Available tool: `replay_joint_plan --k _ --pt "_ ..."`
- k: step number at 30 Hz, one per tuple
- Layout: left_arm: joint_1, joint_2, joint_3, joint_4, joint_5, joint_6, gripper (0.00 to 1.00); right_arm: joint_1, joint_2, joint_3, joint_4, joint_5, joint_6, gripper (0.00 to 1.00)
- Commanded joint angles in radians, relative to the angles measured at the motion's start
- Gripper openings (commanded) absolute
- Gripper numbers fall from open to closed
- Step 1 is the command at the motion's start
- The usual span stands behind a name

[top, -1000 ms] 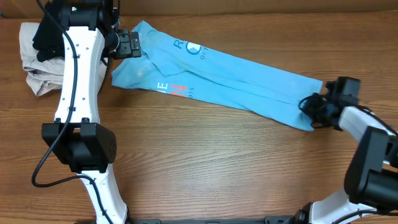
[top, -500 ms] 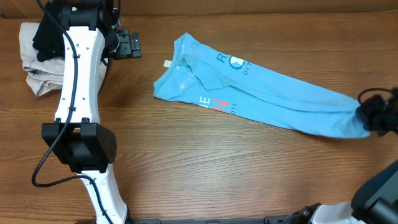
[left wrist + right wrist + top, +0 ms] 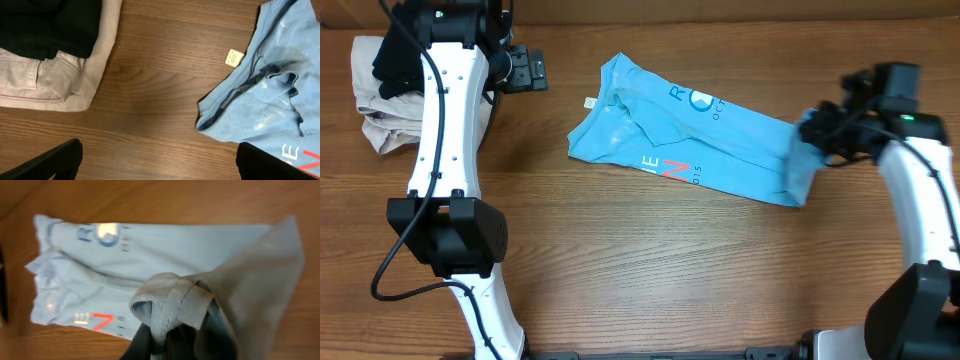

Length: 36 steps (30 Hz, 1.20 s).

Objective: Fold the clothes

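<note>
And there it was: my right fingers (image 3: 818, 133) were pinched tight on the T-shirt (image 3: 690, 140), a bunched fold of its hem (image 3: 170, 305) caught between them. That end was raised off the worktop (image 3: 670, 270), and the cloth below my grip hung down in a loose flap. The rest of the sky-blue shirt lay flat as a long narrow band, slanting from the middle of the worktop towards the right side. Dark-blue letters ran along its far edge, and the white and red-orange lettering (image 3: 665, 168) sat on the near edge.

Over on the other side, my left fingers (image 3: 532, 70) were spread wide with nothing between them, hovering above bare wood. They were well apart from the shirt's collar end. From that wrist I could see the collar (image 3: 235, 95) rumpled, with a small white tag (image 3: 233, 57) poking out onto the wood just beside it.

In the far left corner a beige garment (image 3: 375, 100) sat in a heap. A black garment (image 3: 45, 22) lay on top of it. Both were well clear of the shirt.
</note>
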<state>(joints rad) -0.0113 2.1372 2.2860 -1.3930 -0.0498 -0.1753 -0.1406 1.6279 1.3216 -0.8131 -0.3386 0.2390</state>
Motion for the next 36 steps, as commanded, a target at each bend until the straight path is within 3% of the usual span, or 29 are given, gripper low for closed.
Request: replay_joint_plan --k 1,7,9,11,12,15,27,36 --pt "0.005 -0.028 0.026 0.010 -0.002 0.023 1.00 0.118 0.021 0.020 0.066 0.050 0.115 0.04" --pt "0.005 -0.028 0.026 0.014 -0.002 0.023 1.00 0.220 0.118 0.020 0.208 0.062 0.197 0.04" --pt "0.005 -0.028 0.026 0.018 -0.002 0.023 1.00 0.238 0.159 0.020 0.257 0.057 0.220 0.22" --pt "0.005 -0.028 0.026 0.023 -0.002 0.023 1.00 0.257 0.197 0.020 0.317 0.020 0.221 0.70" --pt "0.005 -0.028 0.026 0.026 -0.002 0.023 1.00 0.261 0.199 0.020 0.333 -0.006 0.206 0.83" --pt "0.004 -0.028 0.026 0.037 -0.001 0.023 1.00 0.264 0.187 0.031 0.332 -0.039 0.203 0.98" --pt "0.002 -0.003 0.024 0.056 0.107 0.049 1.00 0.178 0.151 0.092 0.102 0.009 0.183 1.00" --pt "-0.017 0.042 0.024 0.055 0.106 0.048 1.00 0.223 0.280 0.091 0.101 0.091 0.261 0.74"
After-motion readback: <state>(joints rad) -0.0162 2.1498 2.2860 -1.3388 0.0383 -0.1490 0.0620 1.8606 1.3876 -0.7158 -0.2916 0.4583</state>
